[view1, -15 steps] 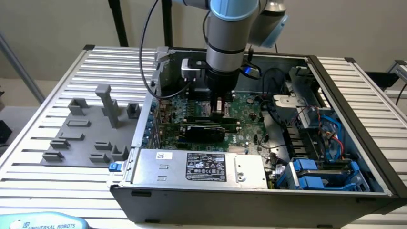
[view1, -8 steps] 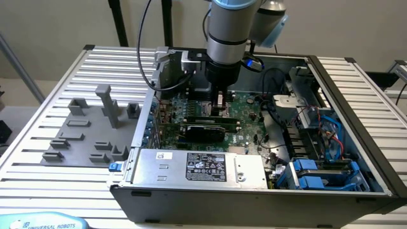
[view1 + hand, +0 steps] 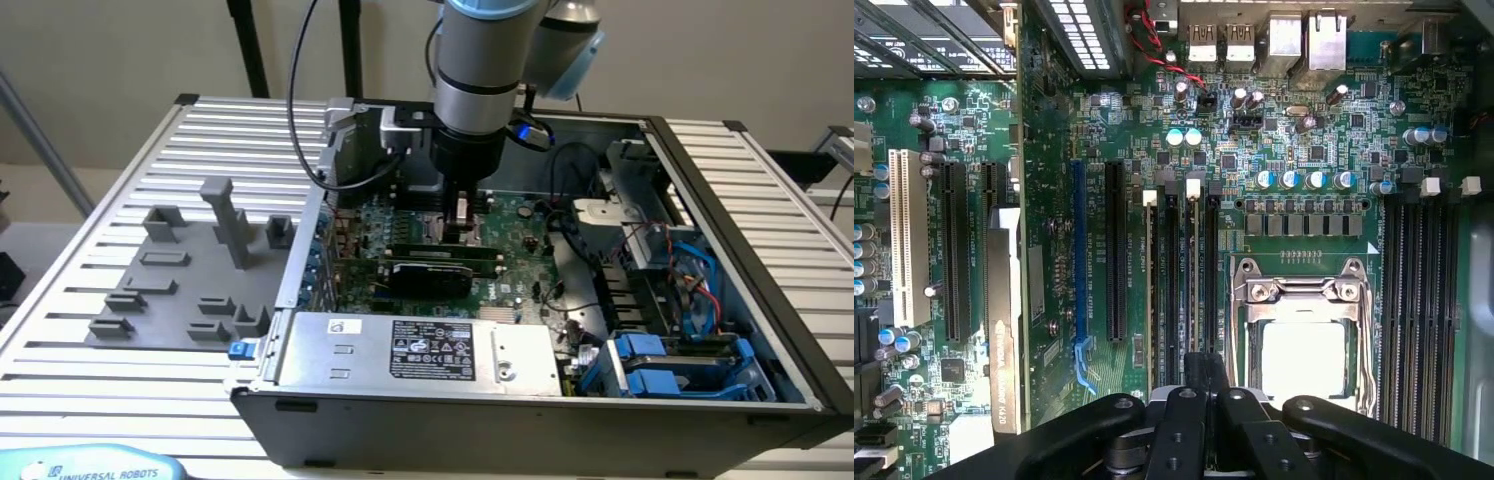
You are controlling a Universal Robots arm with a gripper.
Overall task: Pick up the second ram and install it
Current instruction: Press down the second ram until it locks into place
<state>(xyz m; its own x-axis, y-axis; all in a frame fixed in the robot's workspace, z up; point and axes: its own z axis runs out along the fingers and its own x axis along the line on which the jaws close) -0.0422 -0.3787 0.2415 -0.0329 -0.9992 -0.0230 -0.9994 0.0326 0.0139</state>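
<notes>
My gripper (image 3: 1201,385) hangs inside the open computer case (image 3: 747,300), just above the green motherboard (image 3: 1314,150), and its fingers (image 3: 1179,430) are shut together. It is directly over the bank of long memory slots. A thin narrow stick, the second ram (image 3: 1191,290), seems to stand edge-on in one slot with white latches at its end, and it runs under my fingertips. I cannot tell whether the fingertips touch it. In the exterior view the gripper (image 3: 461,228) points straight down at the board's middle.
A dark expansion card (image 3: 427,268) lies just in front of the gripper. The CPU socket (image 3: 1299,340) is beside the slots, with another slot bank (image 3: 1419,290) beyond. The power supply (image 3: 427,352), drive bays (image 3: 667,365) and cables fill the case. Grey holder blocks (image 3: 187,270) stand on the table at the exterior view's left.
</notes>
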